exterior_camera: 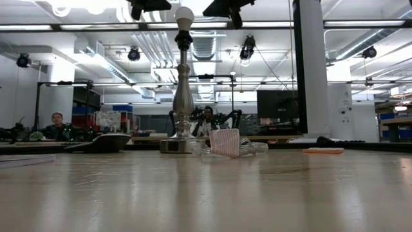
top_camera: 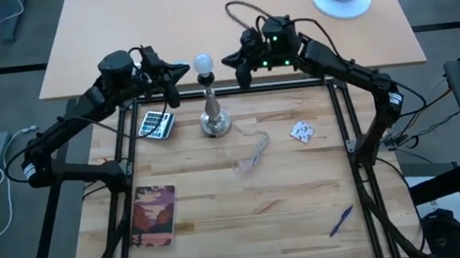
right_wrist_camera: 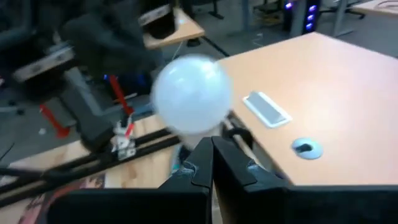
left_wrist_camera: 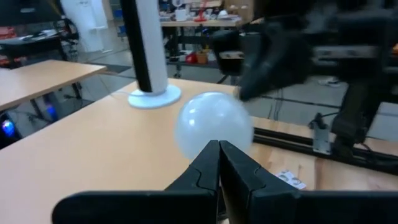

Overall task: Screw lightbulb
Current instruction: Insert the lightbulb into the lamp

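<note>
High view, upper centre: bulb [top_camera: 202, 63] seated atop lamp stand [top_camera: 213, 114]. Left tool [top_camera: 180, 71] and right tool [top_camera: 229, 60] flank it, both shut, holding nothing. Screwing apparently still under way.

Two black jointed arms of matte links. The right tool [top_camera: 235, 65] carries green indicator lights at its wrist and a looping black cable behind; the left tool [top_camera: 176, 79] has tapered black fingers [left_wrist_camera: 199, 177] with notched inner edges.

Workshop, white pillar [exterior_camera: 311, 71], ceiling lights [exterior_camera: 90, 8]
</note>
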`<state>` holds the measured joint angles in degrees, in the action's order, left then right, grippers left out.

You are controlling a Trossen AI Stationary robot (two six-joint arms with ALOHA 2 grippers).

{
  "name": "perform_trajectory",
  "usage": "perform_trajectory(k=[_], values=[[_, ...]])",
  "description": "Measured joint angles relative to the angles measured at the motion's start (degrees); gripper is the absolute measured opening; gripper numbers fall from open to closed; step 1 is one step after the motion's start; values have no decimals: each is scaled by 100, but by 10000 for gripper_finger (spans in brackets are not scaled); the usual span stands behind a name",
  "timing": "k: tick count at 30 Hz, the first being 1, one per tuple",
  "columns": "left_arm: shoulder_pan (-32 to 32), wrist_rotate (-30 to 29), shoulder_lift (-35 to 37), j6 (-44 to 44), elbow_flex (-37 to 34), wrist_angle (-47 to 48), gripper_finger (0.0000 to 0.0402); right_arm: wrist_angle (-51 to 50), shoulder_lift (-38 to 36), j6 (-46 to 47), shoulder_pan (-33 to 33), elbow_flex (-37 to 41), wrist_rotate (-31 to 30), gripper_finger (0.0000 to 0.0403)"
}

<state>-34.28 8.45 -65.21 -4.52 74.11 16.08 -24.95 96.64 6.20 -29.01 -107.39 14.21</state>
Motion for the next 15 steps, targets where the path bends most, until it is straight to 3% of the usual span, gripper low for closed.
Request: perform_trajectory(k=[5,15], values=[[2,48,-115,-137,0,-38,0,168,228,157,-107,-308,507,0],[0,-30,-160,-127,0,-38,0,183,535,198,-114,-474,505,0]])
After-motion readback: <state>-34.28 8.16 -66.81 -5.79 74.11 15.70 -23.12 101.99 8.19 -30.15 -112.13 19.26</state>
